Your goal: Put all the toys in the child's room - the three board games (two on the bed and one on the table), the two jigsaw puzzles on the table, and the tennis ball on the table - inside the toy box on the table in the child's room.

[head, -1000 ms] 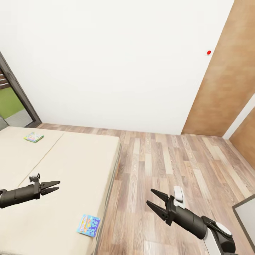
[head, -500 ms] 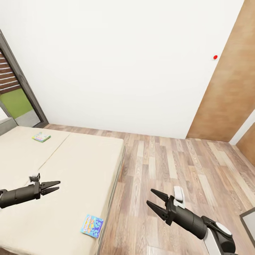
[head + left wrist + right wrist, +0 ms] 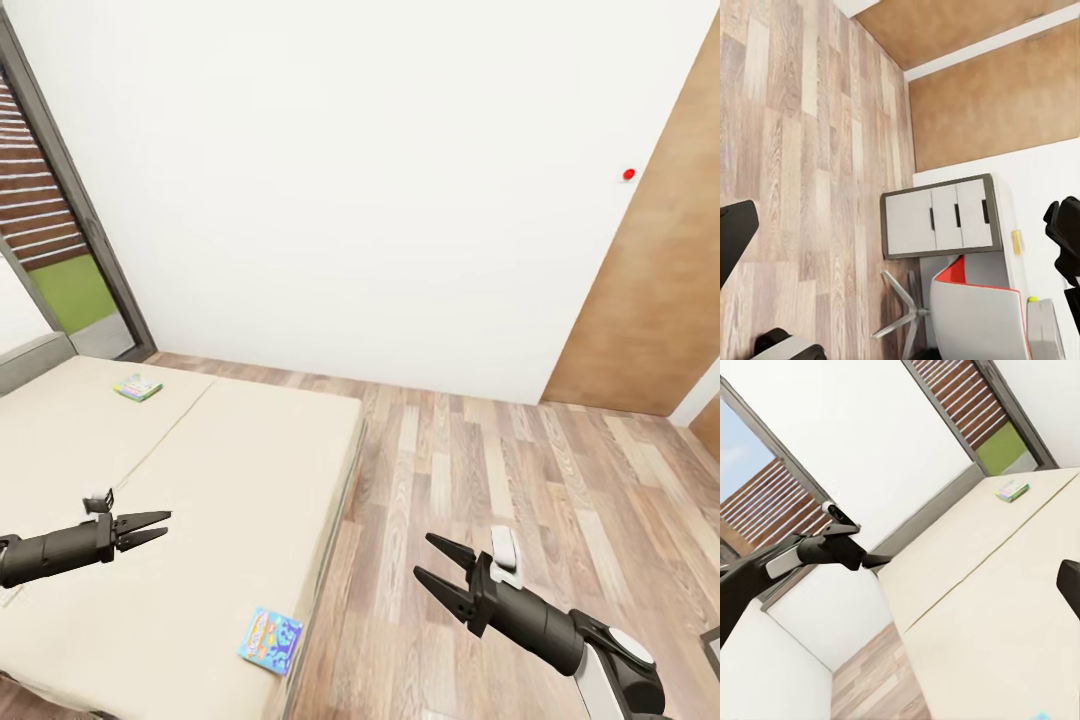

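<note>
Two board games lie on the beige bed [image 3: 200, 470]. A blue one [image 3: 271, 640] is near the mattress's front corner, and a green and white one [image 3: 138, 387] [image 3: 1011, 490] is at the far side. My left gripper [image 3: 166, 524] hovers open over the mattress, well short of both. My right gripper [image 3: 422, 555] is open above the wood floor beside the bed, holding nothing. In the left wrist view a small yellow-green tennis ball [image 3: 1031, 299] rests on the pale table [image 3: 1039, 195], with the grey toy box [image 3: 1044, 337] cut off at the edge. The jigsaw puzzles are out of view.
A white wall [image 3: 350, 180] and a brown wooden door [image 3: 650, 300] stand ahead, and a grey-framed window [image 3: 60, 250] is at the left. Wood-plank floor [image 3: 500, 480] stretches right of the bed. A drawer unit [image 3: 937, 217] and a red and grey chair [image 3: 975, 315] stand by the table.
The whole head view has swung left: the bed, wall and door slide right and the window comes in. The grey corner at the lower right has nearly left the picture. Both arms keep their pose.
</note>
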{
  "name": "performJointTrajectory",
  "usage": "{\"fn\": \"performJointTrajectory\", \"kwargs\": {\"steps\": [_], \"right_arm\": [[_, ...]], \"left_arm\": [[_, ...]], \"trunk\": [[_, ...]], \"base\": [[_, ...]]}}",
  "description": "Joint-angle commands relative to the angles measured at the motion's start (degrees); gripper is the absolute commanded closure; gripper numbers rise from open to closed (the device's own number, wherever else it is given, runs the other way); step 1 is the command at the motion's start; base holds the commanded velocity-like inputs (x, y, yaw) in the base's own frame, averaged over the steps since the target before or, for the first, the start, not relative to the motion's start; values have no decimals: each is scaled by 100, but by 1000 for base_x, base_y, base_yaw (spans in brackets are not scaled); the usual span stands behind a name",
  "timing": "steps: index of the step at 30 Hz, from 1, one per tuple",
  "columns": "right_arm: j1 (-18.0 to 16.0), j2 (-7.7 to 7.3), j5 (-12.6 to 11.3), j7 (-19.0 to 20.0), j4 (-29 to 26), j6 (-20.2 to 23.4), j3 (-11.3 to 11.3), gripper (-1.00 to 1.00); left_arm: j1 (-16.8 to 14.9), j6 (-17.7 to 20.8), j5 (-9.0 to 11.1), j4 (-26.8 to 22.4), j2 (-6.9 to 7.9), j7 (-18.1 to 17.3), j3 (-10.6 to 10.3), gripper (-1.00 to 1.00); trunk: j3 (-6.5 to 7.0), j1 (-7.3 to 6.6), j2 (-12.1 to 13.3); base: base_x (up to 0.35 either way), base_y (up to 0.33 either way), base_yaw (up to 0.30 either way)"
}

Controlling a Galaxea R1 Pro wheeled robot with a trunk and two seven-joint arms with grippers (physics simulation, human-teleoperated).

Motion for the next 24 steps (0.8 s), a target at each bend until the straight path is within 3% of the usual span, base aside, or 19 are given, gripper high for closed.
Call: {"fn": "performJointTrajectory", "kwargs": {"steps": [1,24], "right_arm": [[-4,-1,-32,7,-1,53,-2,-100],[-4,-1,-32,-50,-1,59,-9,-100]], "left_arm": [[-6,60,-30,-3,-1,-34,5,-100],[-6,60,-33,-3,-2,-34,3,-100]], "trunk": [[-1,3,-11],[192,3,-11]], "base": [[0,0,121],[0,-27,142]]}}
